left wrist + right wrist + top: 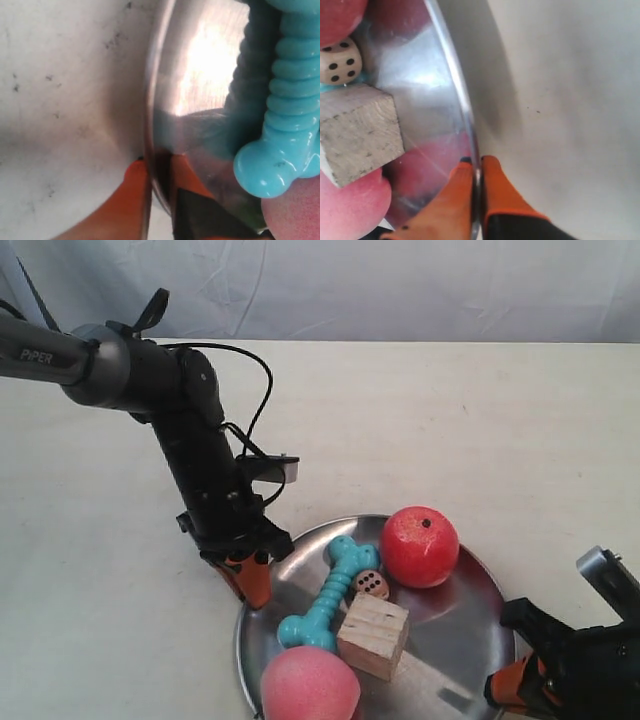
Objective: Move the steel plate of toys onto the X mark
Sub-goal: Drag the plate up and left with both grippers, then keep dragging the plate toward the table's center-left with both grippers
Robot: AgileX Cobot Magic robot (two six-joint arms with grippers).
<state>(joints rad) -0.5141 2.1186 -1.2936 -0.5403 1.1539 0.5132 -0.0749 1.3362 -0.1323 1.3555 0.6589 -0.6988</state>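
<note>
My right gripper [476,167] has its orange fingers [500,195] pinched tight on the thin rim of the steel plate [450,630], one pad inside and one outside. The left gripper [157,167] straddles the opposite rim the same way, its fingers [131,200] close against both faces, but I cannot tell whether they are biting or only flanking the metal. So I have two holds roughly across the dish from each other, which I judge to be the right places to hold it: the rim is the only edge narrow enough to pinch. The plate looks stiff and should not flex, but polished steel is slick, so a light grip could slide. The load is loose. The teal bone [325,595] lies across the middle, the small die [371,584] beside it, and the wooden cube [373,637] just nearer. The red ball [419,546] sits by the far rim and the pink ball [310,685] by the near rim. Both balls will likely roll at any tilt, so I want the plate level and moved slowly. It sits on the near part of the tabletop [480,420], well away from the far edge, with its near rim cut off in the exterior view. I cannot tell whether it rests on the surface or hangs just above it. I cannot find the X mark in any view.
</note>
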